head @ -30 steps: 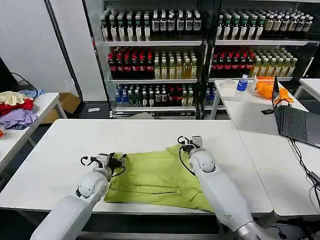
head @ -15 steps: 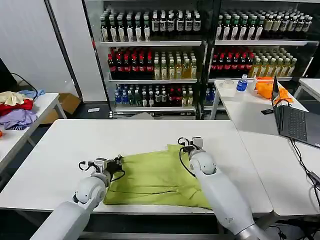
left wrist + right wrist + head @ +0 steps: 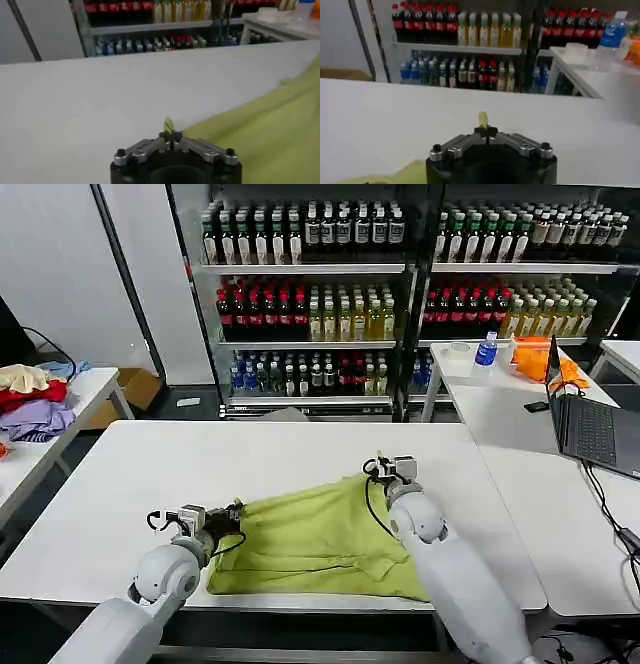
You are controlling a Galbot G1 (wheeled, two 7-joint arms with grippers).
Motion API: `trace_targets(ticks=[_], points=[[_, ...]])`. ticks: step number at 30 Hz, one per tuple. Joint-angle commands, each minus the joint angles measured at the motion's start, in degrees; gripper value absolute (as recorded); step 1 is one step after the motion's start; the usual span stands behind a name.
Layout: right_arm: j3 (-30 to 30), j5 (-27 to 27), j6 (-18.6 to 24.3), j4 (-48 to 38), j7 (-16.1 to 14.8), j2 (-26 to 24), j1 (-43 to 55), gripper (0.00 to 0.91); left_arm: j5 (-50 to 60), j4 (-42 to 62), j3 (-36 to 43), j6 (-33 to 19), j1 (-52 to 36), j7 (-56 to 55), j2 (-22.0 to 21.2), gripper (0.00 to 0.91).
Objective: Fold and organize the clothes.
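T-shirt (image 3: 310, 539) near edge — visible between arms

Bright, even overhead light whitens the desk (image 3: 120, 474); soft shadows lie beneath the arms. Both wrist views look soft, their backgrounds slightly blurred.

We are looking at a lab or test room dressed up like a shop. Behind the white work table (image 3: 150, 474) stand glass-fronted coolers (image 3: 400, 294), their shelves packed with rows of bottled drinks (red, yellow, dark and green ones). Yet to the right a second white table (image 3: 520, 414) carries an open laptop (image 3: 590, 424) with cables trailing off it, and a side table (image 3: 60, 414) on the left bears a heap of garments (image 3: 30, 399). Plain grey walls close the room.
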Motion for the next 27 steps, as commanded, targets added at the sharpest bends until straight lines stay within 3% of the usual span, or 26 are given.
trace_targets(ticks=[1, 15, 27], points=[[2.9, -0.2, -0.5, 16.4, 0.1, -5.6, -9.8, 0.000, 0.1, -7.6, -1.3, -0.9, 2.7, 0.1, 2.6, 0.020], [8.8, -3.2, -0.2, 26.9, -0.7, -7.3, -26.5, 0.000, 1.5, -10.2, -2.7, -1.2, 8.6, -0.6, 3.6, 0.020], [9.3, -5.4, 0.3, 25.5, -1.1, -4.5, -31.2, 0.000, 5.7, -8.9, -2.1, -1.6, 11.0, -0.7, 3.0, 0.020]])
